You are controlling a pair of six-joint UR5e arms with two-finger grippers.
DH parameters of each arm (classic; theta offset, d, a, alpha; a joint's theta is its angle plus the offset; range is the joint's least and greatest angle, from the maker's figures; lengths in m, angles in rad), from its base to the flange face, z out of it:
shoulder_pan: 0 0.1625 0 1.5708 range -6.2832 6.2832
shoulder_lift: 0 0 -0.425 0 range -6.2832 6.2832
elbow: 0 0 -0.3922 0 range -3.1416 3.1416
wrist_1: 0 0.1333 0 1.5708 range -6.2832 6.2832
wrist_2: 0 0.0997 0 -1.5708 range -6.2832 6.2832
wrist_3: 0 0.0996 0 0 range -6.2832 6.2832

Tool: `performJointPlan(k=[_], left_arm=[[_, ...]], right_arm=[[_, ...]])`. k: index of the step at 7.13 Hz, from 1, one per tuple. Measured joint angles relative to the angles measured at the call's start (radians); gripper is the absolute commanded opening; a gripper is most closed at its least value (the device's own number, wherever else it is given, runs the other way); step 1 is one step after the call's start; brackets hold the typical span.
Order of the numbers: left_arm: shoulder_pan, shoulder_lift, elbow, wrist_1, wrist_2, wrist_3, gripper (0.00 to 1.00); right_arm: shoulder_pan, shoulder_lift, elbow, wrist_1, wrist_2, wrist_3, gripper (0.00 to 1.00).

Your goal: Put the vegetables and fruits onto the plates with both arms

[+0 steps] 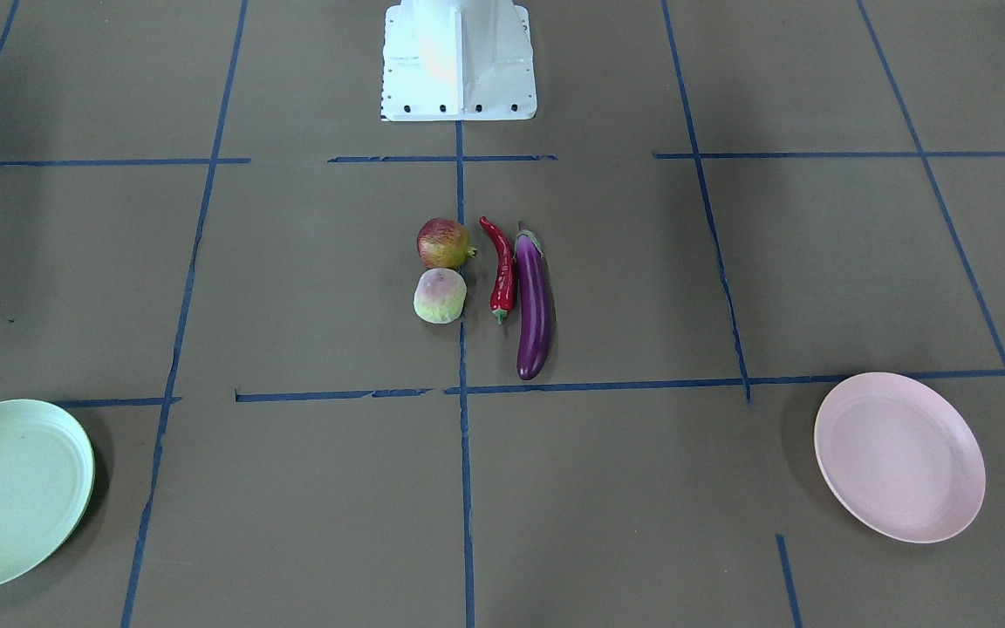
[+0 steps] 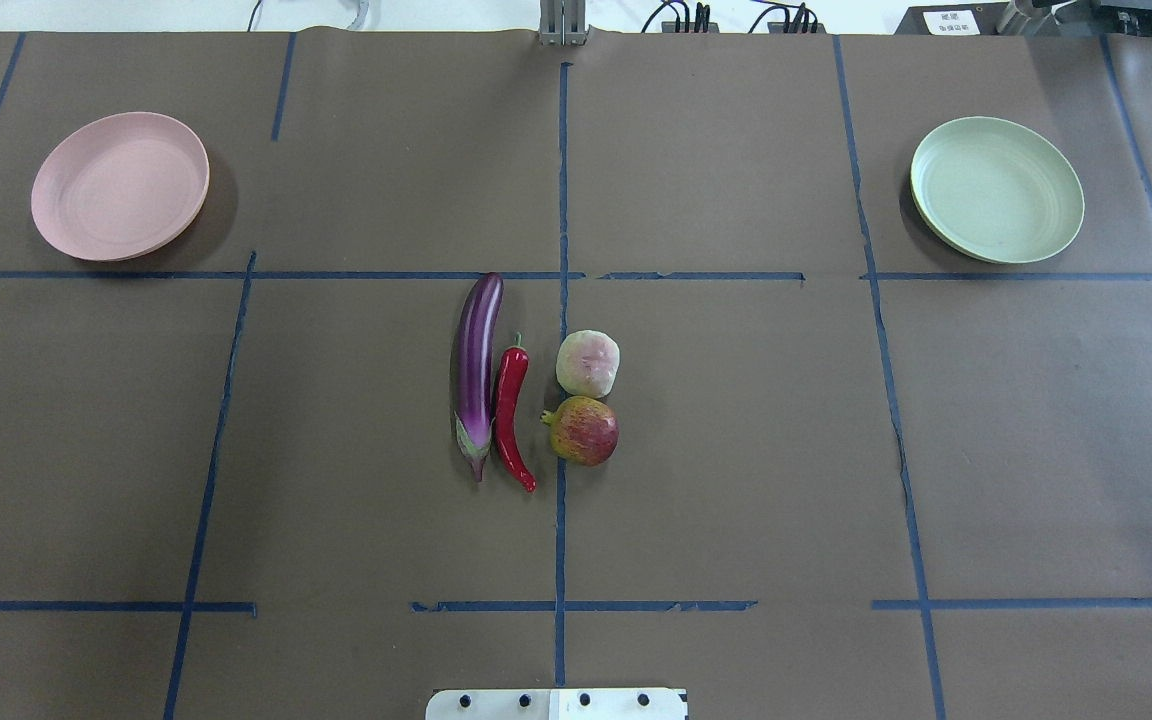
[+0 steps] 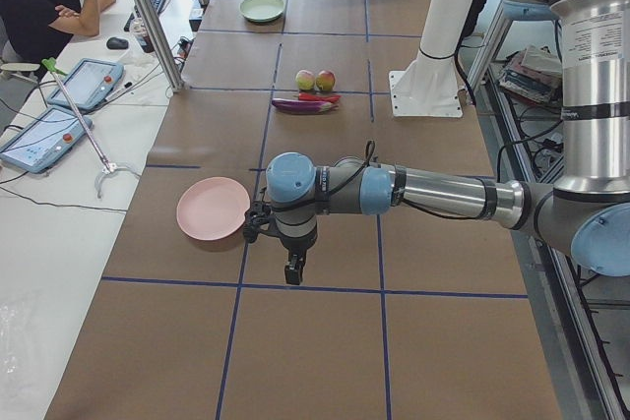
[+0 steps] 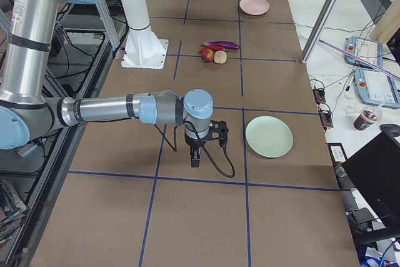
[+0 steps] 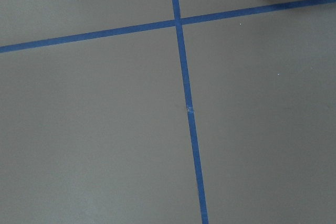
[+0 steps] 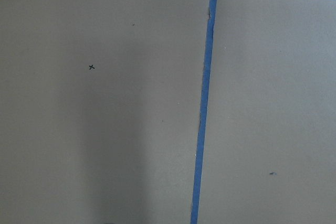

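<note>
Nearest the left-end camera, the black two-finger left end effector [image 3: 292, 277] hangs pointing down over the brown paper-covered counter [image 2: 336, 450], just beside a round, shallow pale pink plate [image 2: 119, 185]. At the opposite end, the right end effector [image 4: 195, 163] hangs the same way near a matching pale green plate [image 2: 997, 189]. Whether either is spread or closed cannot be told; no object shows in either.

Both plates are empty, each on its own arm's side, well apart from the produce. All four items lie clustered at the counter's centre, seemingly so both arms can reach them. A long glossy purple eggplant [image 2: 476, 365] and a curved shiny red chili pepper [image 2: 510, 415] lie side by side on the left arm's half. A mottled red-yellow pomegranate-like fruit [image 2: 585, 430] and a rounded pale green-pink fruit [image 2: 588, 363] sit together on the right arm's half. No item has been picked up yet.
</note>
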State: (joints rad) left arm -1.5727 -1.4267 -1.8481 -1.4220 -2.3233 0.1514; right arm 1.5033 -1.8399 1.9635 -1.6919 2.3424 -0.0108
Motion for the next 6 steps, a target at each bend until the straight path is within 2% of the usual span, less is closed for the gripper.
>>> performJointPlan(k=[6], left_arm=[[0.002, 0.004, -0.002, -0.021, -0.002, 0.001, 1.0]], right_arm=[[-0.001, 0.0, 0.002, 0.001, 0.004, 0.0, 1.0]])
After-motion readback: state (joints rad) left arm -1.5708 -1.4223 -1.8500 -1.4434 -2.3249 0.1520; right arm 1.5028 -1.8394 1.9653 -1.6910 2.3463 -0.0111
